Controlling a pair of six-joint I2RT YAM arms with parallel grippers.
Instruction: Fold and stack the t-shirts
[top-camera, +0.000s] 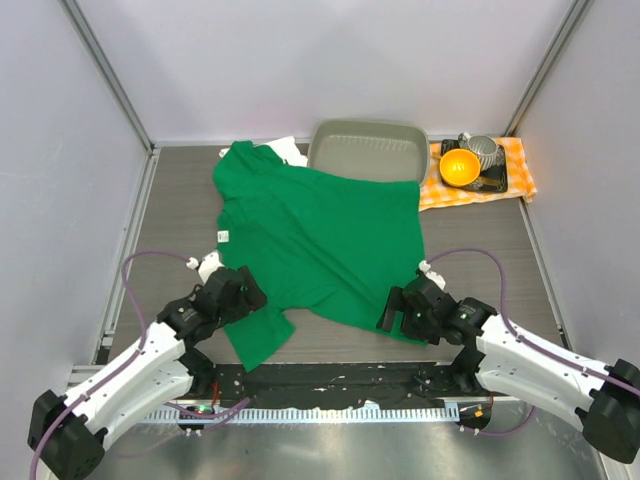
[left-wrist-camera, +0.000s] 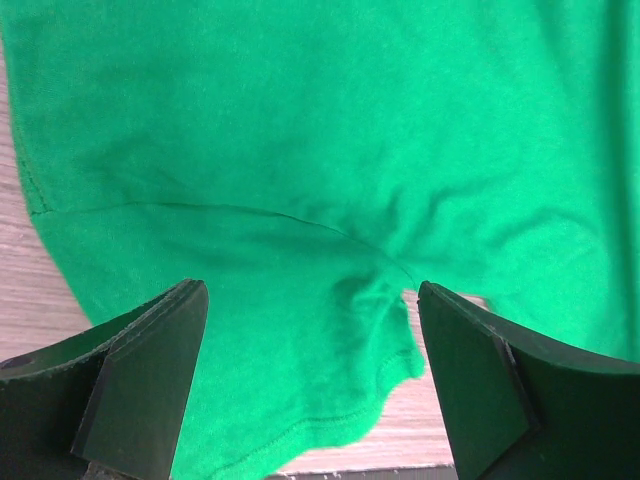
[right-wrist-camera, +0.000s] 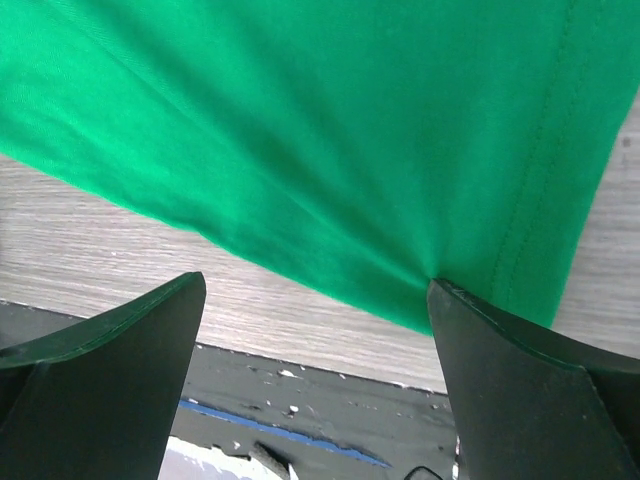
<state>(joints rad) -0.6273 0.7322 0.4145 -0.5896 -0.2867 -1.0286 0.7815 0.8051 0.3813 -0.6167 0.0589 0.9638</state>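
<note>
The green shirt (top-camera: 320, 230) lies spread mostly flat on the middle of the worktop (top-camera: 180, 200). It is turned sideways, with the neck to the left and the hem to the right. A small white label (top-camera: 223, 237) shows at the neck. 1 sleeve points to the far left corner and the other lies toward the near edge, a little rumpled. The shirt's far edge reaches the near rim of a grey tray (top-camera: 370, 148). Part of the white shirt (top-camera: 287, 150) peeks out from behind the far sleeve, just left of the tray.

The left claw (top-camera: 240, 290) is low over the near sleeve. In its wrist view the left claw (left-wrist-camera: 310, 290) is released, its 2 fingers spread wide with creased green shirt (left-wrist-camera: 320, 120) and the sleeve's stitched edge between them. Bare worktop (left-wrist-camera: 20, 290) shows at the left.

The right claw (top-camera: 395, 312) sits at the near right corner of the shirt, by the hem. In its wrist view the right claw (right-wrist-camera: 317, 283) is also released and holds nothing. The green shirt (right-wrist-camera: 300, 120) edge crosses the gap and puckers right at the tip of the right-hand finger (right-wrist-camera: 520, 390), with worktop (right-wrist-camera: 100, 230) below the cloth.

At the far right corner, right beside the green shirt, a checked cloth (top-camera: 520, 165) carries an orange bowl (top-camera: 459, 167) and a metal cup (top-camera: 483, 152).
</note>
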